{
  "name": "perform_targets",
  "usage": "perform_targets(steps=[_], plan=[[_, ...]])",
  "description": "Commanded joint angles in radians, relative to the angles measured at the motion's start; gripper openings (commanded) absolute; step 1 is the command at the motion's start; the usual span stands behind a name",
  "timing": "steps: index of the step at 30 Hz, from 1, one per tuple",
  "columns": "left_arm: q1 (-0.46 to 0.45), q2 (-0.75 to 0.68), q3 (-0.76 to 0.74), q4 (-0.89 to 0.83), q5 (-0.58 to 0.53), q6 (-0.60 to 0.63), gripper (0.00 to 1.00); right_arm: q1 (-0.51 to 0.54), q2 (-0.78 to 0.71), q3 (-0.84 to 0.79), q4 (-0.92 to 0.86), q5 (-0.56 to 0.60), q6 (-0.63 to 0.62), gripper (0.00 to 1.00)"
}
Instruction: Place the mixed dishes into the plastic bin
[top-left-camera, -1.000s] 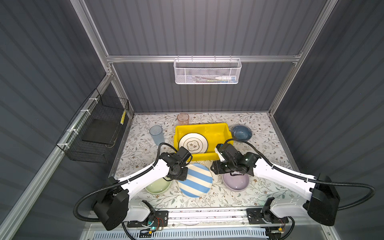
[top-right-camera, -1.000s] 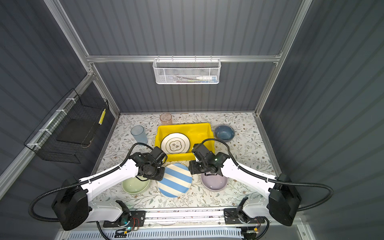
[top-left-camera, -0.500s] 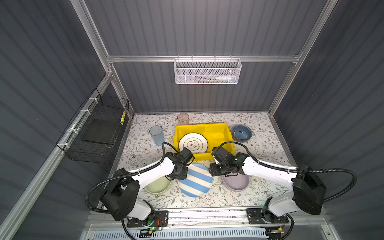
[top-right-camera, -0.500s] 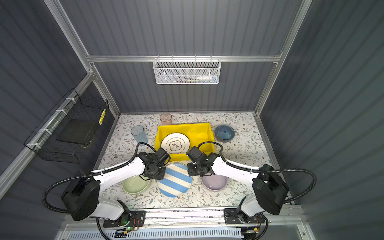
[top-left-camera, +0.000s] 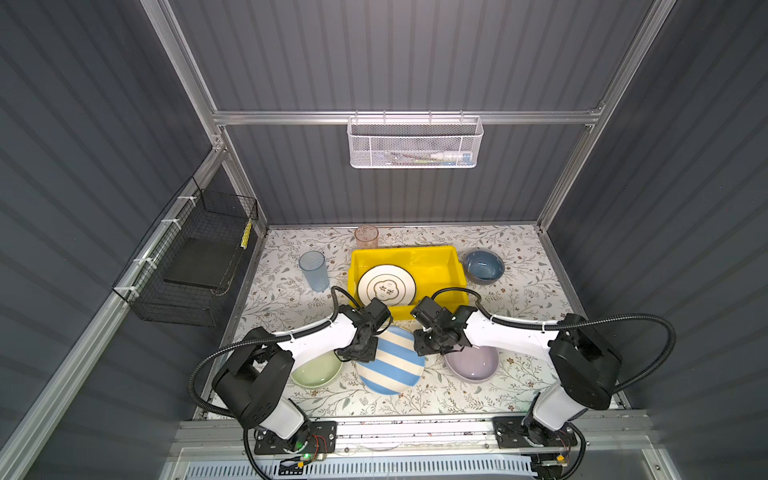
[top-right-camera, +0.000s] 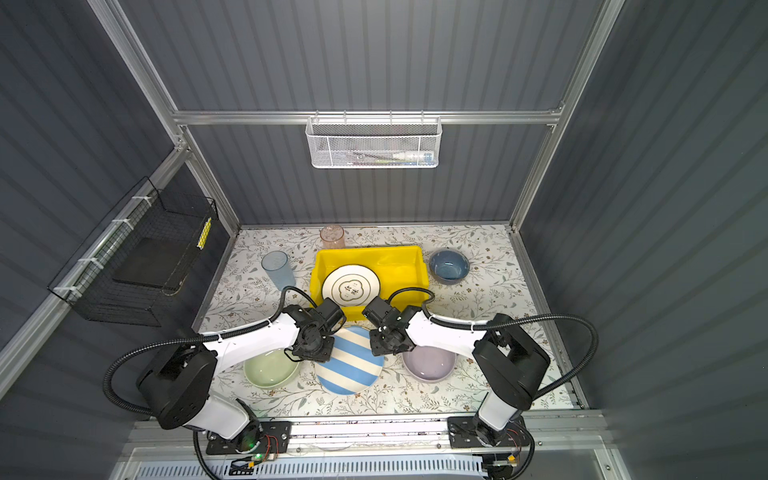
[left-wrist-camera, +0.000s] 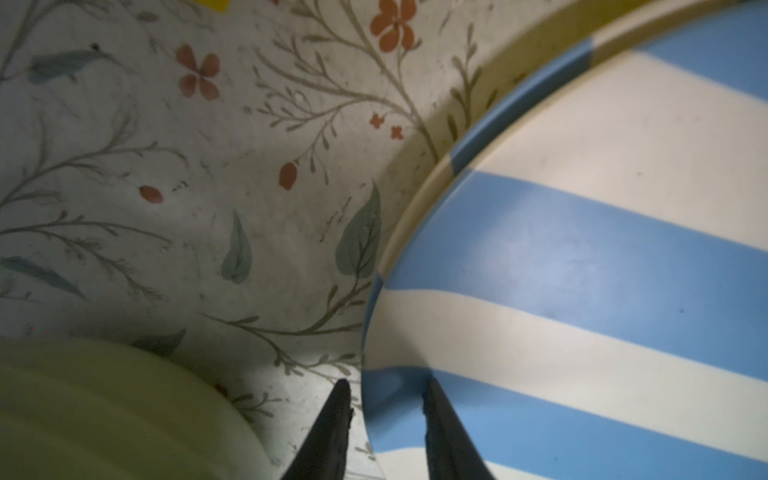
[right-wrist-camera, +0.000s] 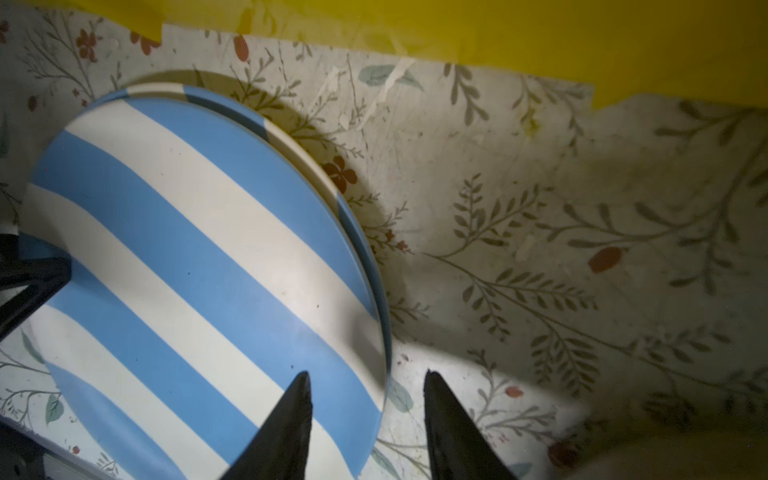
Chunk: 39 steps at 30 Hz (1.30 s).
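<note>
Glossy yellow plastic bin (top-left-camera: 436, 270), matt striped plate (top-left-camera: 392, 365)

On the tabletop (top-left-camera: 519, 266), a bin (top-left-camera: 440, 266) holds one plate (top-left-camera: 386, 286). Before the bin lies a second plate (top-left-camera: 395, 365), between a left bowl (top-left-camera: 316, 370) and a right bowl (top-left-camera: 473, 365). A third bowl (top-left-camera: 484, 266) sits right of the bin, a near tumbler (top-left-camera: 312, 270) and far tumbler (top-left-camera: 366, 237) left.

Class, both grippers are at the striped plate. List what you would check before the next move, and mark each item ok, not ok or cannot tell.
1. Is the left gripper astride the rim of the striped plate: ok.
2. Is the left gripper's hold firm: cannot tell.
3. Is the right gripper closed on the rim: not ok; a gap shows beside its outer finger.
4. Is there room in the yellow bin: ok; only the lettered plate lies in it.
5. Are the green bowl and lilac bowl apart from the plate: ok.
</note>
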Motion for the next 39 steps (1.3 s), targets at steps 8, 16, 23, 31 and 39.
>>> perform_targets(steps=[8, 16, 23, 31, 39], plan=[[0.0, 0.05, 0.005, 0.025, -0.013, -0.015, 0.32, 0.006, 0.02, 0.018, 0.026, -0.036, 0.019, 0.41], [0.0, 0.059, -0.001, 0.033, -0.008, -0.016, 0.32, 0.006, -0.004, 0.017, 0.029, -0.048, 0.025, 0.39], [0.0, 0.067, -0.01, 0.046, 0.0, -0.016, 0.31, 0.005, 0.005, 0.005, 0.061, -0.071, 0.047, 0.39], [-0.001, 0.074, -0.016, 0.054, 0.002, -0.015, 0.31, 0.002, -0.02, -0.004, 0.083, -0.089, 0.066, 0.34], [-0.001, 0.072, -0.024, 0.07, 0.011, -0.016, 0.31, -0.041, -0.111, -0.089, 0.236, -0.186, 0.111, 0.29]])
